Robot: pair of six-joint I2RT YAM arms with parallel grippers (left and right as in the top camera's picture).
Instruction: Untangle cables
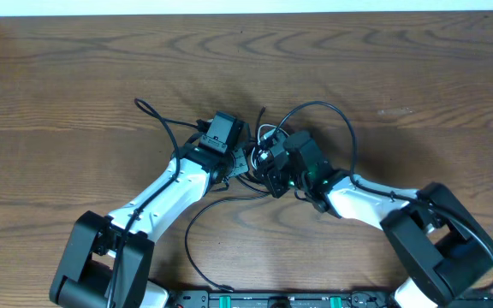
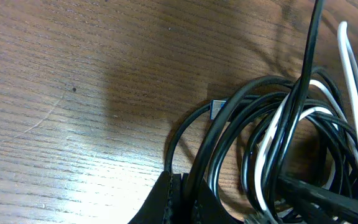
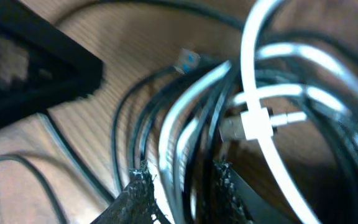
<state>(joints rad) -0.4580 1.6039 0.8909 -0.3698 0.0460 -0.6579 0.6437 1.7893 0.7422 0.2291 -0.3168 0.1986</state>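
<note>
The cables (image 2: 304, 93) lie as one knotted coil at the middle of the table (image 1: 101, 68), right between my two tools. A loose strand strays out toward the lower middle of the overhead view.

My left gripper (image 2: 182, 200) is closed tight, low in its wrist view against the near edge of the coil. A black strand runs right by the fingertip, but that spot is too dark to show whether it is actually pinched.

My right gripper (image 3: 179, 190) has its fingers part way in, clamped around a bunch of black and white strands that pass between them.

I judge this stuff to be light, limp and a bit slick. It will not hold a shape, it will slide through a loose grip, and a pull on one strand will drag the whole coil or tighten it. The white strand (image 2: 353, 81) is the easiest to follow, and its connector (image 3: 253, 121) sits just right of centre in the right wrist view. A small plug (image 2: 217, 109) pokes out at the coil's left edge.

I would take hold on a single strand just behind a plug end, not on the plug itself, with the other tool pinning the coil. Then I would feed the end back through the loops gently. The thin plug joints are what I would not yank.
</note>
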